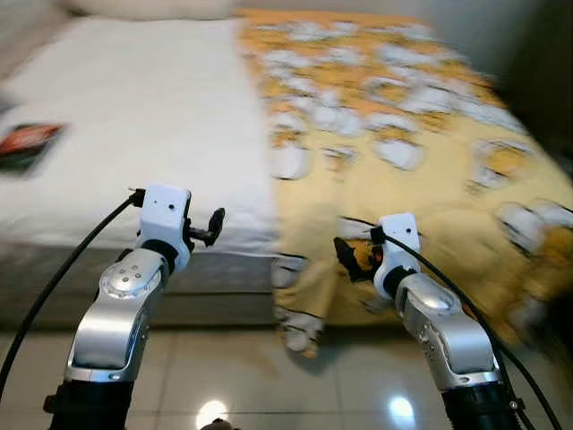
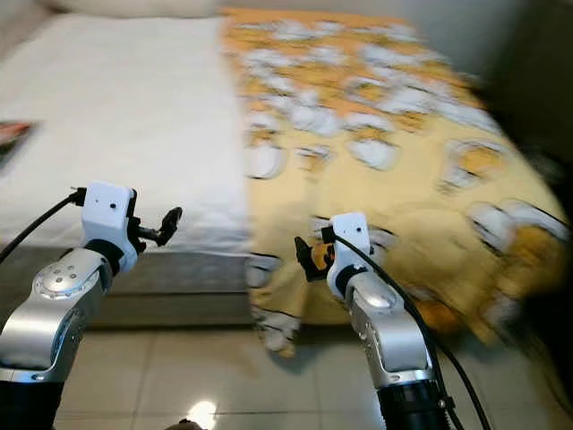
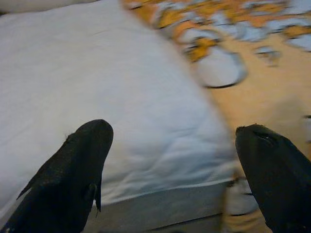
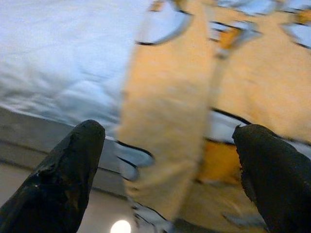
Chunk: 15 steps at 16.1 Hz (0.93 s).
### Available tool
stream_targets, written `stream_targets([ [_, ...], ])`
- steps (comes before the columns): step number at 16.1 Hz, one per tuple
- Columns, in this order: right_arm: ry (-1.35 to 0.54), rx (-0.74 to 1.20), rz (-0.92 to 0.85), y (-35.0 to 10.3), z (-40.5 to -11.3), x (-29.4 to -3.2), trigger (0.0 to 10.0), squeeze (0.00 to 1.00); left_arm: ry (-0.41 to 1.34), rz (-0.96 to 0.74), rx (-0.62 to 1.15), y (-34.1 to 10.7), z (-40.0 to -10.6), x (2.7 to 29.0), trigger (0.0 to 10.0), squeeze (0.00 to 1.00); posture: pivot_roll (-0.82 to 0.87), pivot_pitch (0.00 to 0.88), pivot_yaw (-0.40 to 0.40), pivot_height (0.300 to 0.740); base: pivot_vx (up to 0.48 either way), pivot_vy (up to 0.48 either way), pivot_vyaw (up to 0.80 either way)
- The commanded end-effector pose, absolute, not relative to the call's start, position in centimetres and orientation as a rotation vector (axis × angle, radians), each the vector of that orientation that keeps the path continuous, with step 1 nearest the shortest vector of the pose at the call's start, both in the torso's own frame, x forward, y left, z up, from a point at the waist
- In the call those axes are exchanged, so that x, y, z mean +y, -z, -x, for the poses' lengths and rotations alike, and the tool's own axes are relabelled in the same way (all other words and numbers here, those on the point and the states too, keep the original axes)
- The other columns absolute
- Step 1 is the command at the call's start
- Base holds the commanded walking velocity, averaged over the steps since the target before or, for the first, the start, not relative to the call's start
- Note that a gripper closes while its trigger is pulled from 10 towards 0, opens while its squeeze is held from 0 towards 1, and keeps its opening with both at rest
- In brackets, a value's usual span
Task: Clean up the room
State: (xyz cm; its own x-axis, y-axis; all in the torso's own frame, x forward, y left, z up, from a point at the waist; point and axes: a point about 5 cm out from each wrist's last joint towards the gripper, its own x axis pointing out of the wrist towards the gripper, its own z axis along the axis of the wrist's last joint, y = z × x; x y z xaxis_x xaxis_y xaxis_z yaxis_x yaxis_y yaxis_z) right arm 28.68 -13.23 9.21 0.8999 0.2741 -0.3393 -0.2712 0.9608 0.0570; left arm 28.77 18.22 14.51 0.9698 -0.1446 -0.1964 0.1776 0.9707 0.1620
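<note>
Ahead, a yellow patterned blanket covers the right half of the bed, one corner drooping over the edge to the tiled floor. Both the left gripper and right gripper hover near the bed's edge, jaws wide apart and empty. No writing is legible on the blurred red-and-dark item on the white sheet.

Silver jointed arms, white wrist blocks, black cables, black-fingered left claw and right claw.

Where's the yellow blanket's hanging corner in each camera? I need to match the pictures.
Left eye: lower centre, blanket corner drooping to the floor.
Right eye: lower centre-left.
Left wrist: lower edge, beside one finger.
Right wrist: centre, between the fingers.
Shared landmark: white sheet.
</note>
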Motion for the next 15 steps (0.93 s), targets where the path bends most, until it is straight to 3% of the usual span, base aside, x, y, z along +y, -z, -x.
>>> stream_targets([
  [1,-0.287,0.335,-0.011,-9.62,-29.00,-13.18,10.0,0.00,0.163,-0.169,0.189,-14.37,-28.83,18.33,10.0,0.00,-0.07,0.000,-0.020,0.740,0.307,0.000,0.80],
  [11,-0.267,0.379,-0.084,-9.29,-29.32,-13.32,10.0,0.00,0.185,-0.157,0.201,-14.12,-28.90,18.29,10.0,0.00,-0.08,0.000,-0.020,0.740,0.313,0.000,0.00],
  [15,-0.254,0.391,-0.065,-9.25,-29.41,-13.47,10.0,0.00,0.197,-0.158,0.204,-14.05,-28.89,18.25,10.0,0.00,-0.08,0.000,-0.022,0.740,0.310,0.000,-0.53],
])
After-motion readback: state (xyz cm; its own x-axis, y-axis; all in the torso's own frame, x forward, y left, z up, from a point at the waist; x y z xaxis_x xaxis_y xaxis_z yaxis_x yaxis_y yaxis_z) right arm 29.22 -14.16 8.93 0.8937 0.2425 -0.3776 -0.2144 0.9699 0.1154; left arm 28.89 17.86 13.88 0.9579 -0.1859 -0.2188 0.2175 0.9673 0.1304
